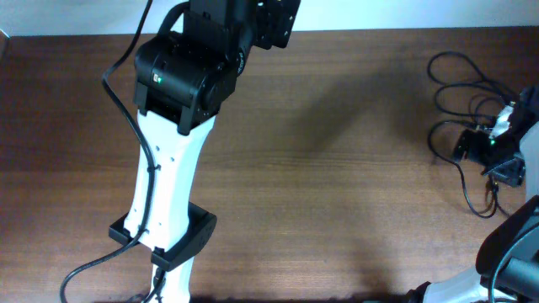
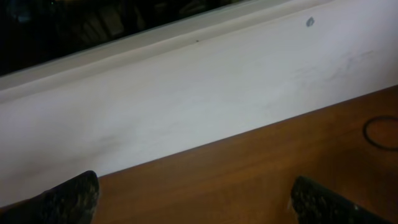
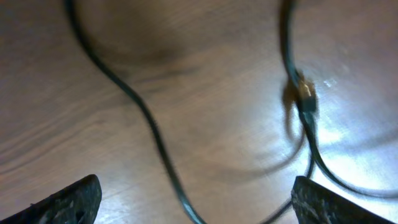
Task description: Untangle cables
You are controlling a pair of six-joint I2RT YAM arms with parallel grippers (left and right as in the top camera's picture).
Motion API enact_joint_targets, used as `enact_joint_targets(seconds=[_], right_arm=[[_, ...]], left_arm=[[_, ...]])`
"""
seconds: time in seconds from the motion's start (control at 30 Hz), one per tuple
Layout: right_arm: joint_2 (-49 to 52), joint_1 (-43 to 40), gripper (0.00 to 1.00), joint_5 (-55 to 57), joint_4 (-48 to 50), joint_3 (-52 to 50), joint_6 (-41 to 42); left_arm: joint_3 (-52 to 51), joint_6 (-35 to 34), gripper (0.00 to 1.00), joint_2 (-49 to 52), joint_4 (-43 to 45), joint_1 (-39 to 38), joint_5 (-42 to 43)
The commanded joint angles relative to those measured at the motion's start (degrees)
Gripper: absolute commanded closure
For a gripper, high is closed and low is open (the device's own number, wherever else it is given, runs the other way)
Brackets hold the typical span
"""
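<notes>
Obs.: right pincer (image 3: 199, 205) released, fingers spread wide, nothing gripped. The cables (image 3: 149, 124) lie loose on the table (image 3: 217, 155) directly beneath it. One strand runs under the gap between the fingers; a metal-tipped plug (image 3: 305, 93) lies ahead, toward the right finger. The left pincer (image 2: 196, 202) is released and empty, with a white ledge (image 2: 186, 106) ahead.

Both end effectors (image 2: 194, 190) (image 3: 196, 186) agape (and empty)

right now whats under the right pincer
Below the open right pincer lie thin black cables on the wooden table; one carries a gold-tipped plug. In the overhead view the arm covers part of them, so those crossings are hidden.
</notes>
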Motion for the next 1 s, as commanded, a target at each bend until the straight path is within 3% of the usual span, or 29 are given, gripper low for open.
enact_joint_targets(seconds=[0.0, 0.1, 0.23, 0.37, 0.5, 0.63, 0.67, 0.7, 0.83, 0.97], right_arm=[[-2.54, 2.10, 0.03, -3.10, 1.16, 4.26, -6.71], [-2.99, 2.14, 0.02, -2.93, 1.11, 4.90, -9.70], [-2.78, 2.12, 0.03, -1.40, 6.36, -2.45, -5.84], [-2.78, 2.16, 0.03, -9.70, 9.40, -9.49, -19.54], [-2.78, 2.16, 0.03, -9.40, 11.23, -13.79, -24.59], [-2.78, 2.01, 0.04, -8.98, 21.66, -22.43, -24.70], [-2.75, 2.05, 0.41, -8.48, 24.35, -23.04, -24.46], [-2.75, 2.05, 0.96, -8.46, 25.46, -22.99, -23.50], [-2.89, 2.05, 0.96, -8.46, 25.07, -19.43, -22.69], [-2.91, 2.05, 0.96, -7.17, 20.44, -3.13, -22.71]], left_arm=[[0.22, 1.40, 0.01, 0.17, 0.83, 0.74, -0.46], [0.22, 1.38, 0.01, 0.20, 0.98, 1.86, -0.42], [0.22, 1.38, 0.01, 0.20, 1.79, 3.41, -0.37], [0.22, 1.36, 0.01, 0.20, 1.88, 3.45, -0.33], [0.22, 1.33, 0.01, 0.17, 9.38, 3.41, 1.60], [0.22, 1.33, 0.01, 0.17, 10.29, 3.41, 1.57], [0.22, 1.33, 0.01, 0.17, 10.29, 3.41, 1.55], [0.22, 1.33, 0.01, 0.17, 10.27, 3.41, 1.55], [0.22, 1.36, 0.01, 0.17, 7.98, 3.41, 1.55], [0.22, 1.33, 0.01, 0.20, 5.62, 3.41, 1.55]])
